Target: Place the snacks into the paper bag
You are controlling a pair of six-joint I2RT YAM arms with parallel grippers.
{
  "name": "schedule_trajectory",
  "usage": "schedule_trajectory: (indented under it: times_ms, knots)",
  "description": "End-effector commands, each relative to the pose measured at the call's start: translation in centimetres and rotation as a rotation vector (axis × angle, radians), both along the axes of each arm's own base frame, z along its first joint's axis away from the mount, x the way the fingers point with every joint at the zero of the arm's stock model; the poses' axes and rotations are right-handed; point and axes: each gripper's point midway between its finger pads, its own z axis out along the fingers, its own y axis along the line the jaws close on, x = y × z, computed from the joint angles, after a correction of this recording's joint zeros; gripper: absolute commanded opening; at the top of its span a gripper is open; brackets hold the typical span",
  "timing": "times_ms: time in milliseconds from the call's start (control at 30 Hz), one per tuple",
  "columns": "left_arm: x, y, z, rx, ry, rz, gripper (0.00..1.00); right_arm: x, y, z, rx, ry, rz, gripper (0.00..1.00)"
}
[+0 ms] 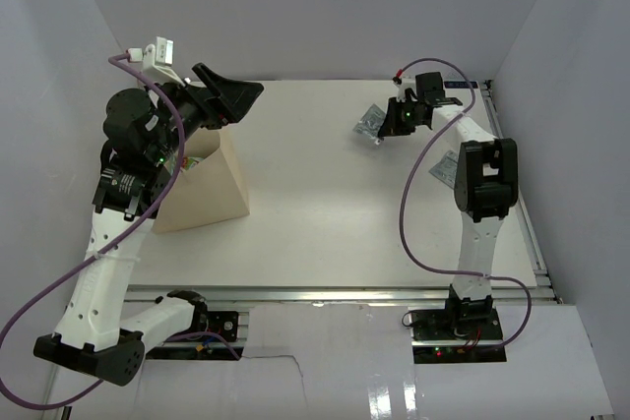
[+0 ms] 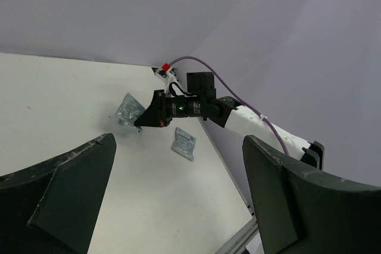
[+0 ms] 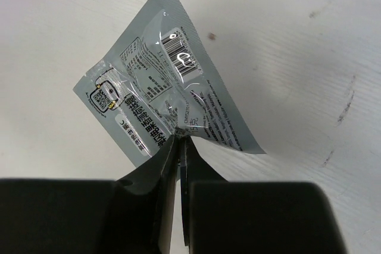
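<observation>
The right gripper [image 3: 180, 144] is pinched shut on a silver packet [image 3: 169, 90], its fingertips closed over the packet's near edge. The packet is a small, flat, crinkly pouch of silver-grey foil with glossy highlights. It carries a barcode near its upper corner, blocks of fine dark print, and a small yellow-and-white badge toward its left corner. In the right wrist view its long axis runs on a diagonal from upper left to lower right, with one sharp corner pointing up and away from the gripper. The left wrist view shows it tilted up rather than lying flat, with a shadow on the desk [image 1: 325, 204] below it. Whether a corner touches the desk I cannot tell. It is a little right of the desk's centre, toward the back, well apart from the bag [image 1: 209, 194].

A second silver packet [image 2: 183, 144] lies flat on the desk near the right edge, beside the right arm.

The bag, plain tan paper, stands at the left of the desk under the left arm. The left gripper [image 1: 234, 95] hangs above it with its fingers spread wide, holding nothing.
</observation>
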Motion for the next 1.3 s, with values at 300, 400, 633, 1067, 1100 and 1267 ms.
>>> schedule_trajectory:
  times_ms: [300, 400, 633, 1067, 1100, 1267]
  knots:
    - [-3.4, 0.8, 9.3, -0.089, -0.264, -0.01, 0.98, -4.8, 16.5, 21.6, 0.311, -0.426, 0.426, 0.08]
    - [-5.1, 1.2, 11.9, -0.129, -0.349, -0.02, 0.98, -6.6, 21.9, 26.9, 0.355, -0.534, 0.488, 0.08]
    - [-8.5, 1.8, 14.7, -0.163, -0.458, -0.041, 0.98, -13.8, 32.1, 34.9, 0.478, -0.759, 0.544, 0.08]
    - [-11.9, 2.8, 13.8, -0.174, -0.451, -0.037, 0.98, -17.2, 41.3, 34.8, 0.478, -0.956, 0.42, 0.11]
    - [-11.8, 2.8, 13.4, -0.172, -0.44, -0.035, 0.98, -17.1, 41.4, 34.1, 0.454, -0.962, 0.421, 0.25]
    - [-12.0, 2.7, 12.4, -0.173, -0.418, -0.048, 0.98, -18.2, 40.2, 35.4, 0.423, -1.017, 0.477, 0.71]
